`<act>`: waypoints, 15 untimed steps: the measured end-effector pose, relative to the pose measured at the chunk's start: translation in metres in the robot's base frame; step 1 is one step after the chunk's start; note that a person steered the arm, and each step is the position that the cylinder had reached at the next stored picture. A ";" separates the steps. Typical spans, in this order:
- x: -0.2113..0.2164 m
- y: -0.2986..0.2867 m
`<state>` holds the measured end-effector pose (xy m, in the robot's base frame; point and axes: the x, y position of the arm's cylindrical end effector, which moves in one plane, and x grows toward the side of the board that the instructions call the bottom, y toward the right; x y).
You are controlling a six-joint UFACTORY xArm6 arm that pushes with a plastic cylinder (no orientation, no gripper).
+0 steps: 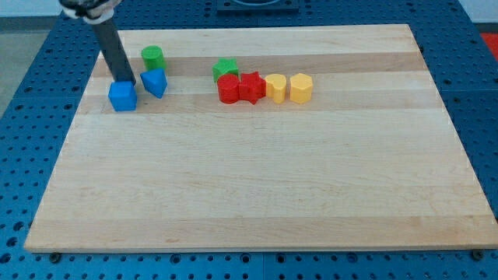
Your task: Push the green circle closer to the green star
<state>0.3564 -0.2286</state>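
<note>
The green circle (152, 57) stands near the board's top left. The green star (226, 68) lies to its right, just above a red block (228, 89). My tip (126, 81) rests at the top edge of a blue cube (122, 96), to the lower left of the green circle and left of a second blue block (155, 82). The rod slants up to the view's top left. The tip is apart from the green circle.
A row of blocks runs right of the green star: the red block, a red star (250, 86), a yellow block (275, 88) and a yellow hexagon (301, 88). The wooden board (257, 187) lies on a blue perforated table.
</note>
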 end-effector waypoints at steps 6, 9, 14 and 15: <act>-0.082 0.079; -0.133 -0.026; -0.073 0.005; -0.072 0.027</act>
<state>0.2844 -0.2018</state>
